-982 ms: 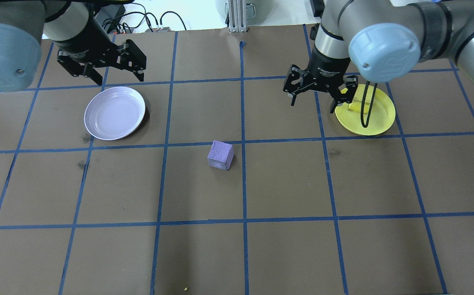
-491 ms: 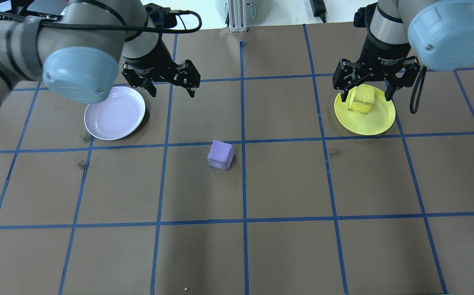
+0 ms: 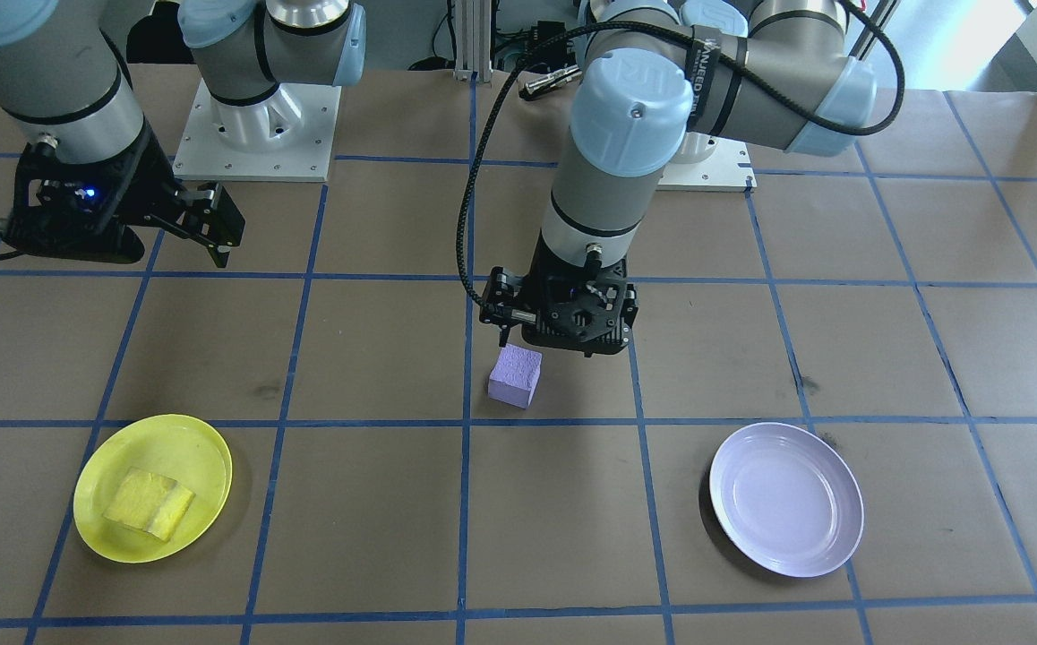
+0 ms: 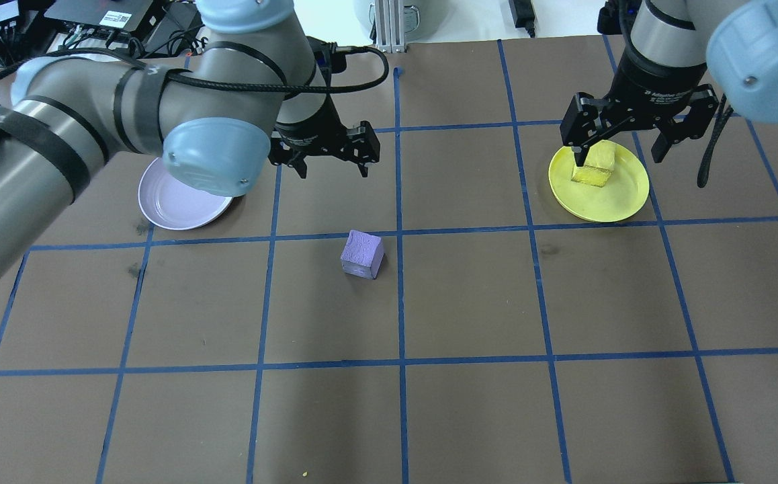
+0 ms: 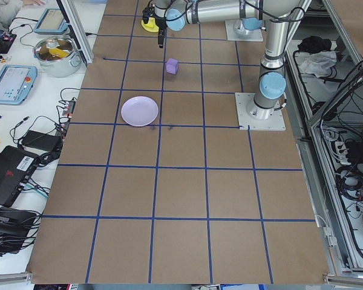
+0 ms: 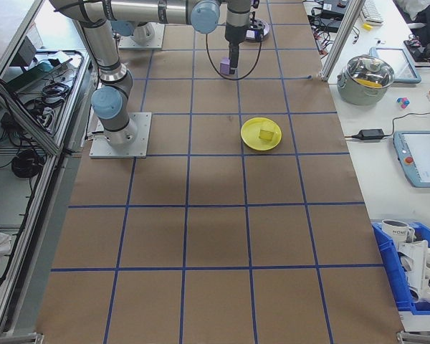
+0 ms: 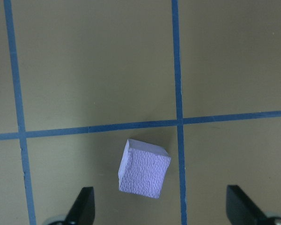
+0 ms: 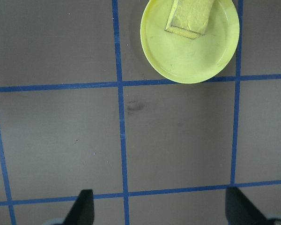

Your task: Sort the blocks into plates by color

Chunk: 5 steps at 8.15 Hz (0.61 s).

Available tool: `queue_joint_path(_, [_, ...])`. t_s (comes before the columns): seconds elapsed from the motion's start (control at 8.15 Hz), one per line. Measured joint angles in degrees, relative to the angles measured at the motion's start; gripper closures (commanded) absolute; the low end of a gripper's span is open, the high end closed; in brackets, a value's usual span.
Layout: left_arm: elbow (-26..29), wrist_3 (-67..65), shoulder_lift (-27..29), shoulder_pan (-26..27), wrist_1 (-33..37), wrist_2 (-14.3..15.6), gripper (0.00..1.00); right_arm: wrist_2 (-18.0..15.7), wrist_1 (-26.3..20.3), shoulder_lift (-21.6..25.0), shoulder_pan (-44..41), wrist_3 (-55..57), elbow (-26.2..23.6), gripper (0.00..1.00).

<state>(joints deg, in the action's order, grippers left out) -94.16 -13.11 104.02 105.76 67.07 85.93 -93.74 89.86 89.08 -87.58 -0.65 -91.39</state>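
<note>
The lavender block point(image 4: 362, 254) point(image 3: 516, 376) lies on the brown table near its middle. My left gripper point(image 4: 332, 165) hangs open above and just behind it. In the left wrist view the lavender block point(image 7: 144, 174) sits between the two spread fingertips, well below them. The yellow block point(image 4: 594, 168) point(image 3: 149, 503) rests in the yellow plate point(image 4: 597, 202) point(image 8: 189, 61). My right gripper point(image 4: 621, 153) point(image 3: 214, 228) stands open and empty high up on my side of that plate. The lavender plate point(image 4: 174, 205) point(image 3: 787, 497) holds nothing; my left arm hides part of it from overhead.
Blue tape lines divide the brown table top into squares. Both arm bases point(image 3: 259, 125) are bolted at the robot's edge of the table. An aluminium post point(image 4: 389, 27) and cables stand at the far edge. A side bench carries a metal pot point(image 6: 369, 75) and tablets.
My left arm has swung right, from behind the lavender plate to above the lavender block. My right gripper has shifted right and up, short of the yellow plate. Both stayed open.
</note>
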Motion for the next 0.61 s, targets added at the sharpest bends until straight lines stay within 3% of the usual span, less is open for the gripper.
queue_joint_path(0.37, [-6.7, -0.8, -0.8, 0.9, -3.0, 0.0, 0.00, 1.4, 0.3, 1.5, -0.1, 0.1, -0.5, 0.00])
queue_joint_path(0.61, [-8.3, -1.0, 1.4, 0.9, -4.8, 0.0, 0.00, 1.5, 0.3, 2.2, -0.1, 0.1, -0.5, 0.00])
